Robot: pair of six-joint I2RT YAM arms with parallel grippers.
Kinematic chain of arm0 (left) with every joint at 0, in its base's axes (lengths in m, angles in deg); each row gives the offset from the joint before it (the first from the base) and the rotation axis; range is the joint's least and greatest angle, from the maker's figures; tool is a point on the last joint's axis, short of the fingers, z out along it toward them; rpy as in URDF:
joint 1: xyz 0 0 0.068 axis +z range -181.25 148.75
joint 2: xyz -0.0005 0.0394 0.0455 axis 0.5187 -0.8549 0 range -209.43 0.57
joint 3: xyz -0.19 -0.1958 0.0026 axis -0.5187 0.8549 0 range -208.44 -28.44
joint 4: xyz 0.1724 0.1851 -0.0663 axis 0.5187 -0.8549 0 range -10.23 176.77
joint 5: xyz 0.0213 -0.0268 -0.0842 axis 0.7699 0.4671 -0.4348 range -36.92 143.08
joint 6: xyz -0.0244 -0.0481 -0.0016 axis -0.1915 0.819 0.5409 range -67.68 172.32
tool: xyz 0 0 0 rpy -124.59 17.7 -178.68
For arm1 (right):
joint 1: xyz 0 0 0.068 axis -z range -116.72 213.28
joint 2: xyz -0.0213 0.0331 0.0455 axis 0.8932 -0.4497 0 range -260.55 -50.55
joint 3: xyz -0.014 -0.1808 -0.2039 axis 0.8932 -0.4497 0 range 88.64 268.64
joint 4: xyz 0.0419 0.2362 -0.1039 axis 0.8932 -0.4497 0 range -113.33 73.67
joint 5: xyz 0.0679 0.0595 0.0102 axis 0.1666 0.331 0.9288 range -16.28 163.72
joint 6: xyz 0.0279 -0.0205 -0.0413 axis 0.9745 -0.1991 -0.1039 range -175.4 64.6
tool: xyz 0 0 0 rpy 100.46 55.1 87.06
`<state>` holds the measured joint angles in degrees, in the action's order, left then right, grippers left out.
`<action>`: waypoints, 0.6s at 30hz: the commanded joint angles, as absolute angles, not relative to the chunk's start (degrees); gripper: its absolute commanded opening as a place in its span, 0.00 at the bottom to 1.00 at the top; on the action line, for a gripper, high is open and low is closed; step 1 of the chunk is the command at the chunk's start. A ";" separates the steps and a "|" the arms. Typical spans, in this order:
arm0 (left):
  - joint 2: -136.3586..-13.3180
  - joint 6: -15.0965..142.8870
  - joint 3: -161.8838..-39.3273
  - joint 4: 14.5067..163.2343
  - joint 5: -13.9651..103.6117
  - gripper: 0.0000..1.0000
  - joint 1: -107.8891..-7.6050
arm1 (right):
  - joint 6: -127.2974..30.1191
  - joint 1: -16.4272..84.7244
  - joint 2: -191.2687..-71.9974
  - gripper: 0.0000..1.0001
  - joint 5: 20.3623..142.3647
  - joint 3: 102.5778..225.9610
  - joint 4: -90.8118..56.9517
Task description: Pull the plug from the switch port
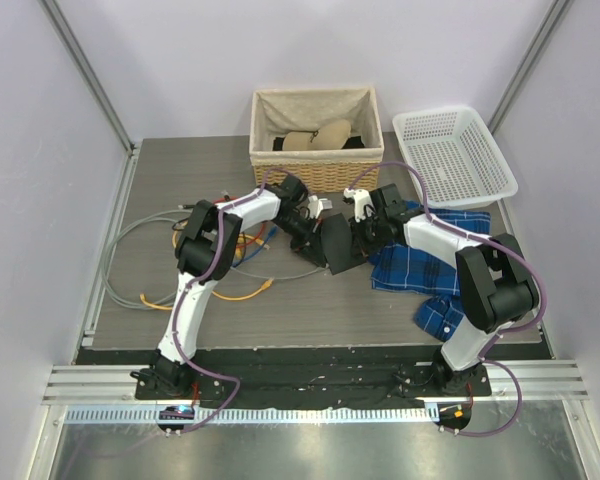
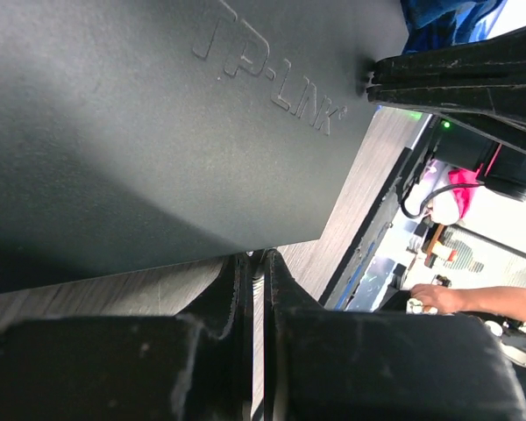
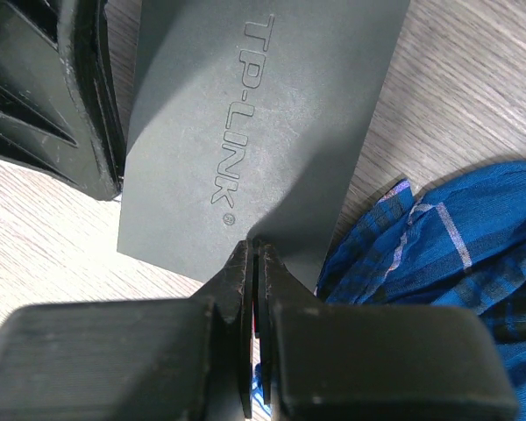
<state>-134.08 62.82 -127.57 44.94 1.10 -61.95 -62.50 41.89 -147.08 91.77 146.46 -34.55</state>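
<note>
Find the switch (image 1: 337, 243) at mid-worktop, flat between the two wrists, TP-LINK lettering up. Note the left gripper (image 2: 254, 263): fingers pressed together, the grey cable's plug between them, tips just beside one edge of the box. Note the right gripper (image 3: 254, 259) too: closed to a slit, empty as far as can be seen, tips at the opposite edge, touching or nearly so, right beside the blue plaid cloth (image 3: 438, 246). Part of the plug visible between the left fingertips, but no socket row in either wrist view, so no telling whether the plug is still in a port. Likely socket side: toward the left arm, judging by the cables bunched there.

To do the step well, probably:
- Locate the socket edge first.
- Keep the left gripper on the plug's body, not its cable.
- Press any latch tab, then draw straight out along the port's axis.
- Pin the box with the other gripper against dragging.

For room, pull toward the left edge, past the loose grey and yellow cables (image 1: 230, 296). Avoid the far edge, crowded by the wicker basket (image 1: 317, 172) and the white plastic basket (image 1: 458, 190). Avoid the right edge too, covered by cloth.
</note>
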 commanded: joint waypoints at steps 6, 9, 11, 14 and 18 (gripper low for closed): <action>-135.75 60.58 -127.67 45.81 13.01 0.00 -63.24 | -62.70 41.22 -149.52 0.01 89.81 145.68 -36.90; -135.84 60.58 -126.96 46.07 12.31 0.00 -63.41 | -62.70 41.13 -149.69 0.01 89.81 145.85 -36.81; -136.10 60.49 -127.14 46.16 12.22 0.00 -63.50 | -62.87 41.04 -149.69 0.01 89.72 145.94 -36.90; -136.71 59.09 -129.33 43.89 12.57 0.00 -63.33 | -62.96 40.95 -149.87 0.02 89.54 146.20 -37.08; -139.44 56.97 -135.65 39.22 11.87 0.00 -62.19 | -63.14 40.95 -150.04 0.01 89.45 146.47 -37.08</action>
